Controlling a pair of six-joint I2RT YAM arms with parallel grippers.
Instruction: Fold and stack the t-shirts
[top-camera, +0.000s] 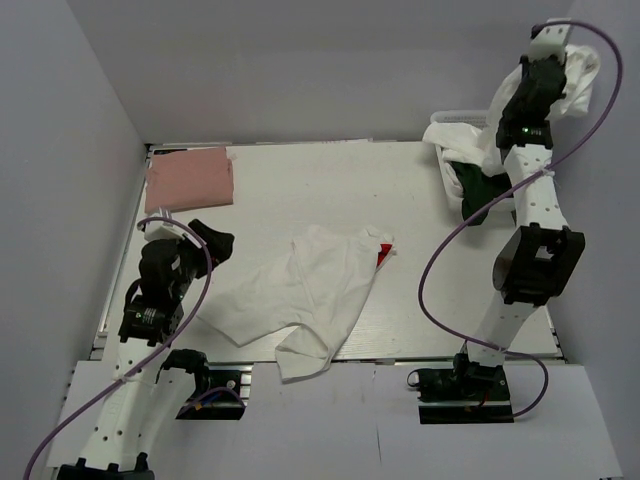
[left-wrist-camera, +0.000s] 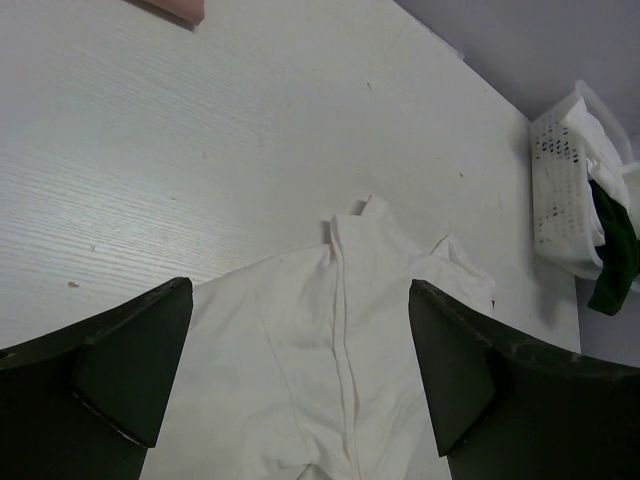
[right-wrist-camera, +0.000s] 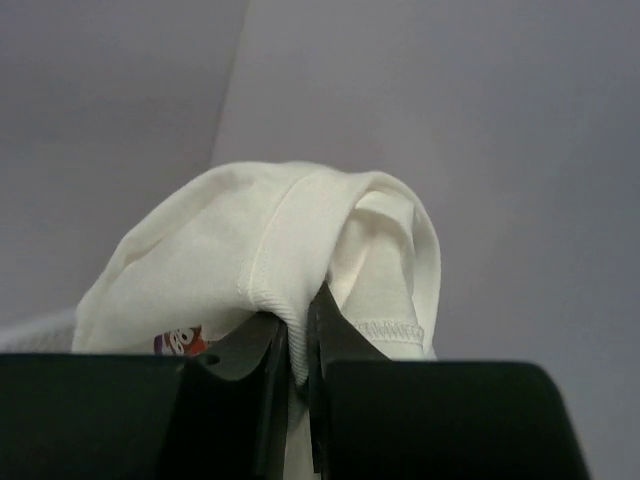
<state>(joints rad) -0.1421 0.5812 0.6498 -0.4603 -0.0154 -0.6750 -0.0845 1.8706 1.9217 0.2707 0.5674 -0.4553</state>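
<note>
White table (top-camera: 300, 190), crumpled tee (top-camera: 310, 295) centre — left fingers (left-wrist-camera: 150, 350) spread wide; right fingers (right-wrist-camera: 265, 375) pinching lifted printed tee (right-wrist-camera: 230, 250).

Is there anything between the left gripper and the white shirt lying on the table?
Nothing visible does. The left gripper, jaws open, looks straight at the white shirt, with no object between them.

A white table (top-camera: 300, 190) with a wood grain fills the middle of the frame. Plain grey walls (top-camera: 300, 60) fill the top, left and right.
</note>
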